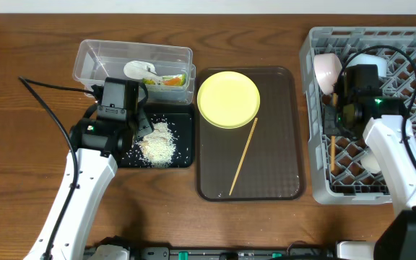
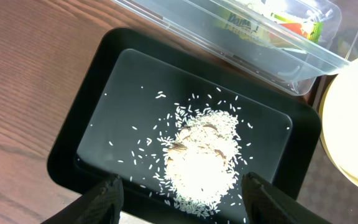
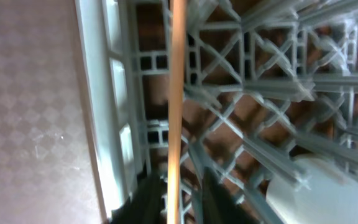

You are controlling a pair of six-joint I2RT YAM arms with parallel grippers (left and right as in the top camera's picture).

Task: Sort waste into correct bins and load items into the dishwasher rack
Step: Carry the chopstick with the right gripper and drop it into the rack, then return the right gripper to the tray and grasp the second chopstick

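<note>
My left gripper (image 1: pixel 141 130) (image 2: pixel 180 182) is open and empty, hovering over the heap of rice grains (image 1: pixel 157 144) (image 2: pixel 201 155) in the black tray (image 1: pixel 186 144) (image 2: pixel 86 112). The clear tub (image 1: pixel 92 58) (image 2: pixel 260 53) behind it holds the green-and-orange wrapper (image 1: pixel 172 81) (image 2: pixel 241 25) and the white scrap (image 1: pixel 139 70). My right gripper (image 1: pixel 334 133) (image 3: pixel 182 186) is open around a wooden chopstick (image 1: pixel 332 155) (image 3: pixel 177 93) low inside the grey rack (image 1: pixel 316 180) (image 3: pixel 104 93) by its left wall. The rack holds the pinkish-white bowl (image 1: pixel 327 70), another pale bowl (image 1: pixel 373 63) and the white cup (image 1: pixel 373 160) (image 3: pixel 309 186).
The brown serving tray (image 1: pixel 287 180) lies in the middle with the yellow plate (image 1: pixel 228 99) (image 2: pixel 353 124) at its back and the second chopstick (image 1: pixel 243 157) lying diagonally. Black cables trail from both arms.
</note>
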